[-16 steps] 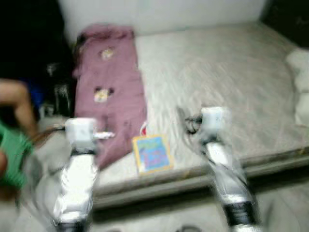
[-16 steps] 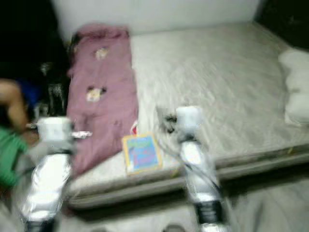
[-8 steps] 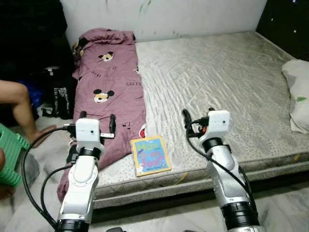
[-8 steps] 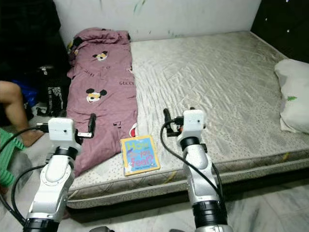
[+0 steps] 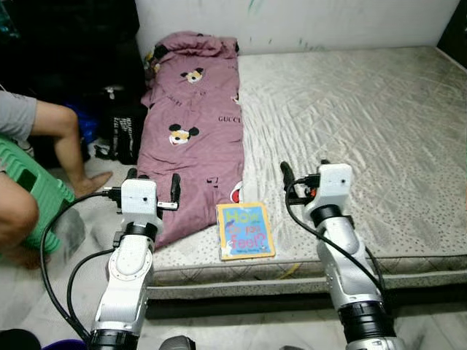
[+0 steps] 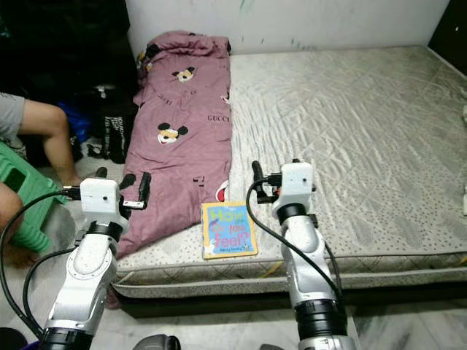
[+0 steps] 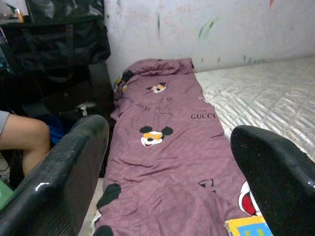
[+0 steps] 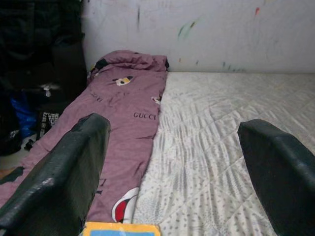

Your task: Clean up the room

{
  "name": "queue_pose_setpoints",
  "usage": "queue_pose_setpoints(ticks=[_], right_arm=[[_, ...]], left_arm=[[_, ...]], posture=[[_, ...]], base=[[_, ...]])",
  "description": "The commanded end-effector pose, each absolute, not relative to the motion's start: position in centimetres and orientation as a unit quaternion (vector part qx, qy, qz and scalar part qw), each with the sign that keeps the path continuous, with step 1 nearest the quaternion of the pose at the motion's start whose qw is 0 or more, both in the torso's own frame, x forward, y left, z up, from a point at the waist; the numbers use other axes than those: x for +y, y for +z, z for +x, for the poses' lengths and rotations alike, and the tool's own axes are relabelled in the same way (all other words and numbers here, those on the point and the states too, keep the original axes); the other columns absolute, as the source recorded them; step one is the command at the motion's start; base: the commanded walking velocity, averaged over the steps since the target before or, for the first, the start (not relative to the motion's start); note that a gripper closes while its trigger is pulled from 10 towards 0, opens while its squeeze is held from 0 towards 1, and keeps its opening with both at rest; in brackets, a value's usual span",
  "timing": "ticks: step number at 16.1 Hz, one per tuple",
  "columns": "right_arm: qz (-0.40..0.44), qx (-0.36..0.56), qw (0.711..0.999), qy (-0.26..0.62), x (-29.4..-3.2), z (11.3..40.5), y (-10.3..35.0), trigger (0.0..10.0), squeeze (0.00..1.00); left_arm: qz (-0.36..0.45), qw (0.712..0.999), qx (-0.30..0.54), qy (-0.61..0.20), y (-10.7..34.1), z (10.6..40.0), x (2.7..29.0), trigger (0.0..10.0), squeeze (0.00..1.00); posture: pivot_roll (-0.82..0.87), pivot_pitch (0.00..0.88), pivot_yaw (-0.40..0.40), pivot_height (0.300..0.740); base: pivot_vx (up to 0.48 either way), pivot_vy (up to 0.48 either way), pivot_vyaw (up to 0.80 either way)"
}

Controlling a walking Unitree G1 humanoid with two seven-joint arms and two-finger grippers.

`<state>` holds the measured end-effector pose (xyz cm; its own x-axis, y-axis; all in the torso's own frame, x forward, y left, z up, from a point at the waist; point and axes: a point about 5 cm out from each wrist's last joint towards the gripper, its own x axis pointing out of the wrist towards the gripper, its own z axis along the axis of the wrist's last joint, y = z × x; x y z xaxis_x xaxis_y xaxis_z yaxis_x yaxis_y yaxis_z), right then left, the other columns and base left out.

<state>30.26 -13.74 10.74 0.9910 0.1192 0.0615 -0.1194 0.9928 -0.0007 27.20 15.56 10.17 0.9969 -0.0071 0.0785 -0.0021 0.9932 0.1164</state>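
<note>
Two silver arms reach out over the near edge of a bare grey quilted mattress [image 5: 350, 109]. The left end effector [image 5: 152, 186] hangs above the lower end of a long mauve blanket printed with cartoon mouse faces [image 5: 197, 138], its black fingers [image 7: 64, 167] spread wide and holding nothing. The right end effector [image 5: 303, 171] hovers over the mattress itself, fingers [image 8: 69, 167] equally wide apart and empty. Between the two, a small yellow-bordered blue picture book [image 5: 245, 231] lies flat at the mattress edge, just beside the blanket's lower end. Off to the left a person sits by the bed, a bare leg [image 5: 69, 142] bent, next to a green plastic stool [image 5: 33, 193] and black bags [image 5: 120, 124].
</note>
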Motion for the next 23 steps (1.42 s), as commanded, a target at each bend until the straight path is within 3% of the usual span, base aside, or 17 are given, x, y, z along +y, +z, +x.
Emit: queue_pose_setpoints(ticks=[1, 6, 11, 23], right_arm=[[0.006, -0.029, 0.998, 0.060, -13.50, 30.41, 10.66, 10.0, 0.00], [-0.001, -0.031, 0.997, 0.064, -13.34, 30.46, 10.79, 10.0, 0.00], [-0.001, -0.030, 0.997, 0.066, -13.32, 30.50, 10.74, 10.0, 0.00], [0.001, -0.028, 0.997, 0.066, -13.28, 30.62, 10.70, 10.0, 0.00]], left_arm=[[0.064, 0.997, -0.039, 0.002, 10.27, 27.40, 15.89, 10.0, 0.00], [0.064, 0.997, -0.041, 0.001, 10.29, 27.45, 15.86, 10.0, 0.00], [0.064, 0.997, -0.041, 0.001, 10.28, 27.46, 15.79, 10.0, 0.00], [0.062, 0.997, -0.043, 0.000, 10.28, 27.54, 15.74, 10.0, 0.00]], posture=[[-0.08, 0.025, 0.022, 0.740], [-0.08, 0.024, 0.021, 0.740], [-0.08, 0.019, 0.019, 0.740], [-0.08, 0.018, 0.018, 0.740]], base=[[0.000, 0.000, 0.00], [0.000, 0.000, 0.09], [0.000, -0.246, 0.50], [0.000, -0.313, 0.00]])
